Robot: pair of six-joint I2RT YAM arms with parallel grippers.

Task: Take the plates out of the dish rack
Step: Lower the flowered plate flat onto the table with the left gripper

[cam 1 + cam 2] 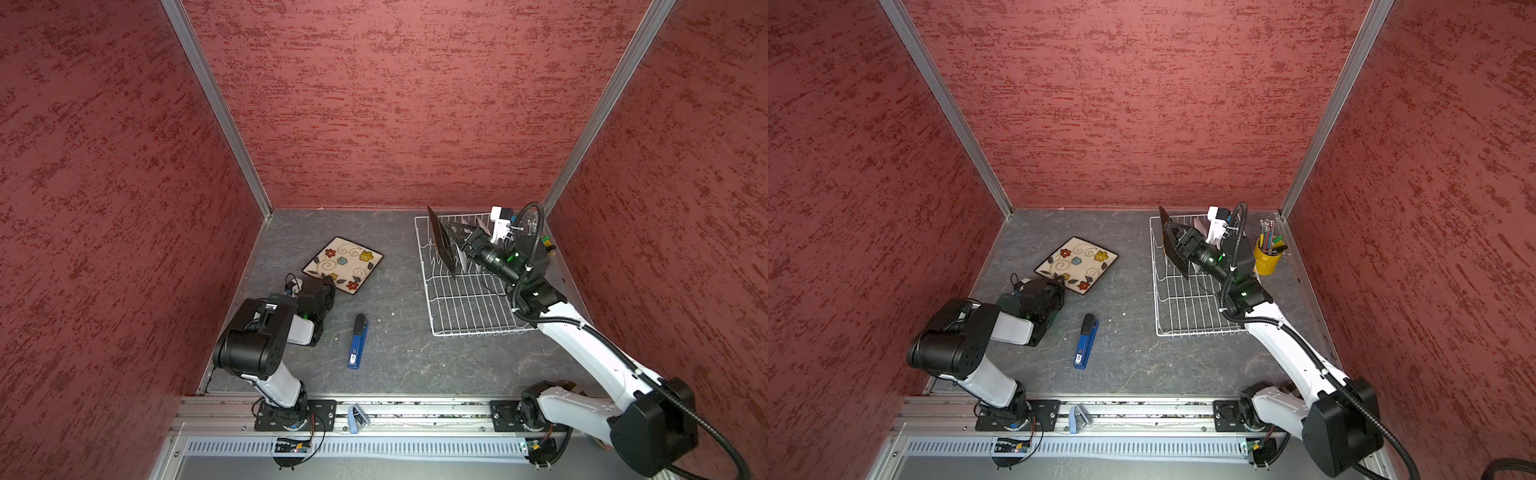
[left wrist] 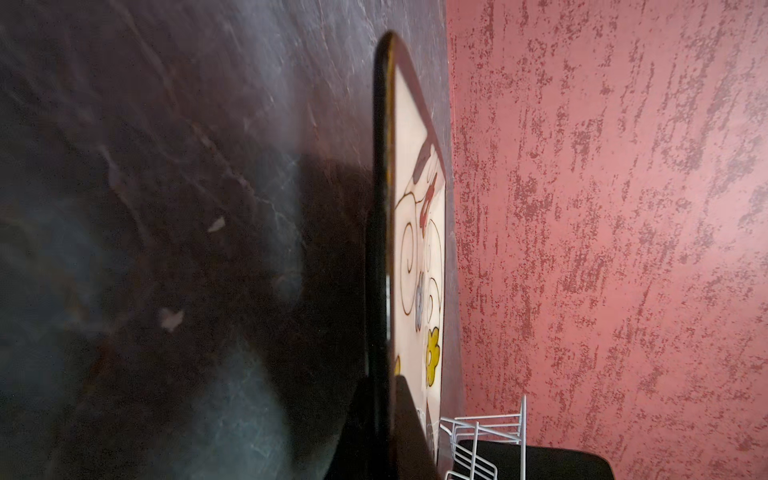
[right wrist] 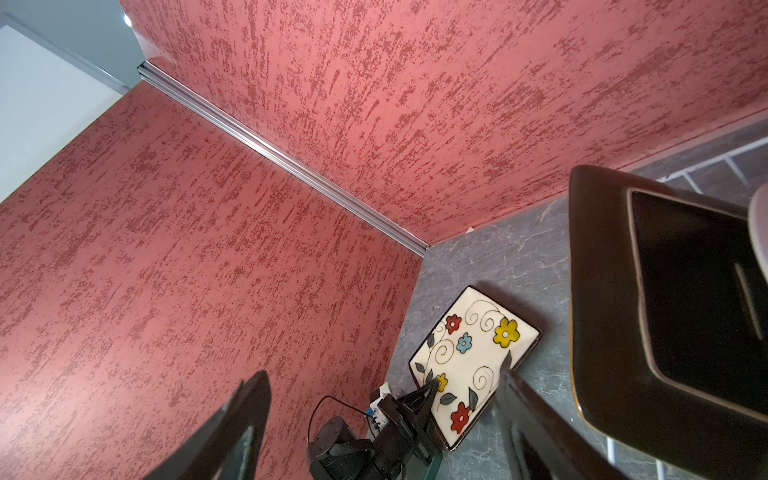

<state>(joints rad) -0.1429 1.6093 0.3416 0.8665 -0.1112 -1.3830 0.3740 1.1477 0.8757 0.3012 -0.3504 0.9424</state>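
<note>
Grey slate-patterned tabletop lies under the cream square ceramic plate with painted flowers. It is held face up just above the table, left of the white wire dish rack and well apart from it. The left gripper is clamped on the near-left edge of this flowered plate; the left wrist view shows the dark rim running between its fingers. Judged purpose: a low edge hold lets the plate meet the table without dropping.

The second square plate, dark brown on its glazed back, stands on edge among the prongs at the far end of the rack. Pale edges of smaller plates show just behind it, but their number cannot be told. The right gripper reaches over the rack with its jaws wide apart and empty. In the right wrist view the brown-backed plate lies outside one finger, not between the two. Judged requirement: place one finger on each face of the upper rim, then lift clear of the prongs.

Clearance:
- The rack's far end is near the back wall.
- A yellow metal cup of pens stands just beside the rack's right side.
- Open table lies between the rack and the flowered plate.
- A blue stapler lies nearer the front, apart from both.
</note>
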